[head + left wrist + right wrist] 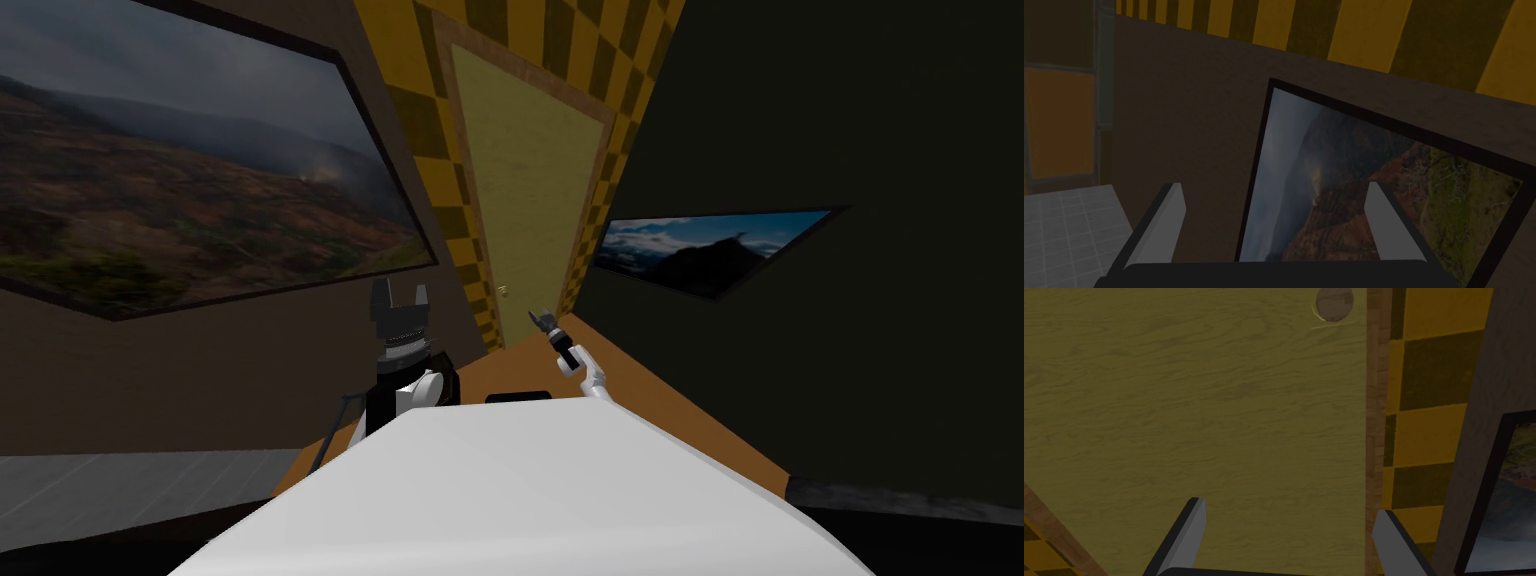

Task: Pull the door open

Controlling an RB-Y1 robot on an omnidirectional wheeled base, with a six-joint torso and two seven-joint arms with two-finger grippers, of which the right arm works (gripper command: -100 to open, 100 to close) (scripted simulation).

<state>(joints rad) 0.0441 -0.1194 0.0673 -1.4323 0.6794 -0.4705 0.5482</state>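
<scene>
A yellow-green wooden door [525, 190] in a brown frame closes the end of a narrow corridor. It looks shut. Its small round knob [503, 291] sits near the frame's edge. My right gripper [541, 322] is stretched toward the door, a short way off it and to one side of the knob. In the right wrist view the door [1199, 403] faces the gripper [1289, 528], whose fingers stand open and empty, and the brown knob [1334, 303] lies well beyond the fingertips. My left gripper [400, 300] is raised by the left wall, open [1274, 220] and holding nothing.
Dark walls close in on both sides, each with a framed landscape picture [180, 190] [700, 250]. A yellow and brown checkered wall [440, 150] surrounds the door frame. An orange floor strip [650, 400] leads to the door. Grey tiles [120, 490] lie at the lower left.
</scene>
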